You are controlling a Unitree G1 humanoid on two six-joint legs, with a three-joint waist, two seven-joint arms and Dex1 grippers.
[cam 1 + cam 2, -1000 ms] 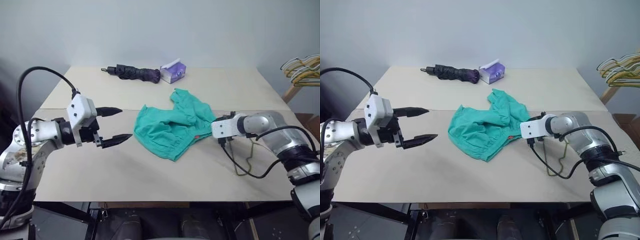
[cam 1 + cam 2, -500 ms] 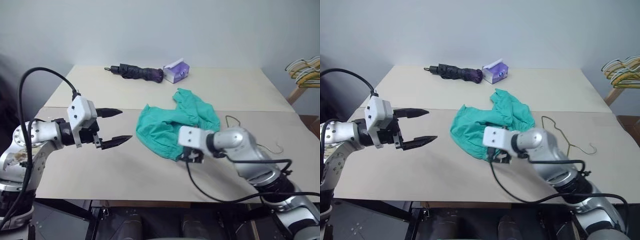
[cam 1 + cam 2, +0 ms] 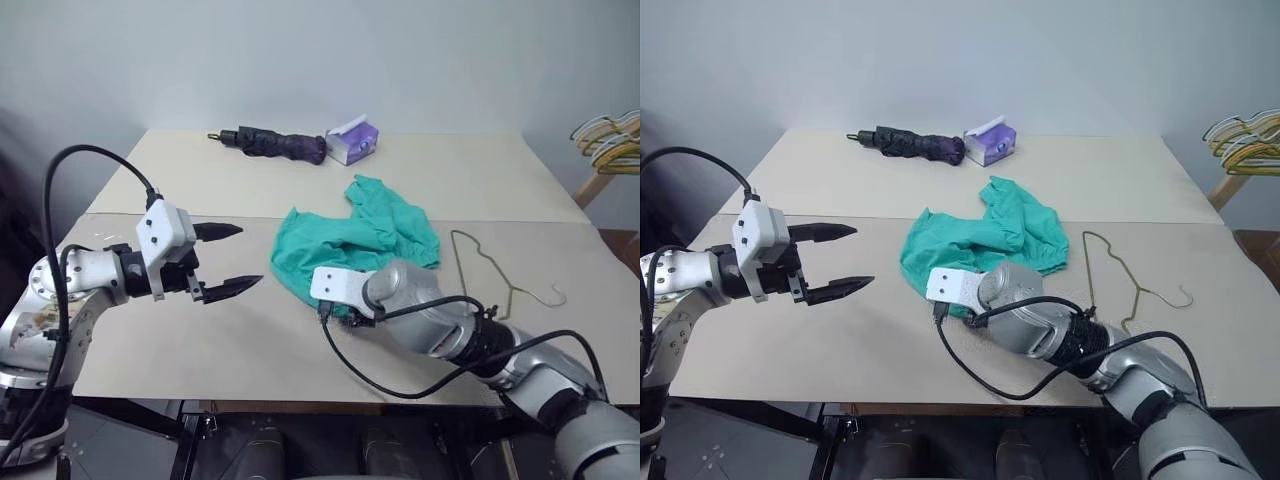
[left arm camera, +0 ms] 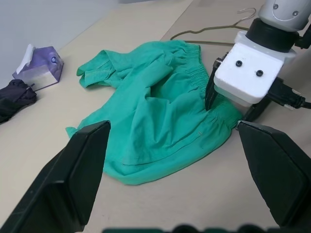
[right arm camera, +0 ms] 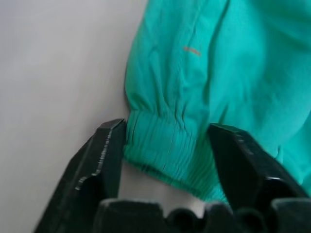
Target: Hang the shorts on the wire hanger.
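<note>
The teal shorts [image 3: 360, 240] lie crumpled in the middle of the table, with the gathered waistband toward the near edge. My right gripper [image 5: 167, 155] points down at that near edge. It is open, with a finger [image 5: 104, 160] on each side of the waistband [image 5: 165, 145]. The wire hanger [image 3: 511, 291] lies flat on the table to the right of the shorts, apart from both grippers. My left gripper [image 3: 247, 257] hovers left of the shorts, open and empty, and it faces the shorts [image 4: 155, 107].
A folded dark umbrella [image 3: 270, 145] and a purple tissue box [image 3: 352, 143] lie at the back of the table [image 3: 200, 350]. A bunch of pale hangers [image 3: 610, 140] hangs off the table at the far right.
My right arm swung left, away from the wire hanger, and tipped down onto the near edge of the shorts. The left arm stayed where it was.
</note>
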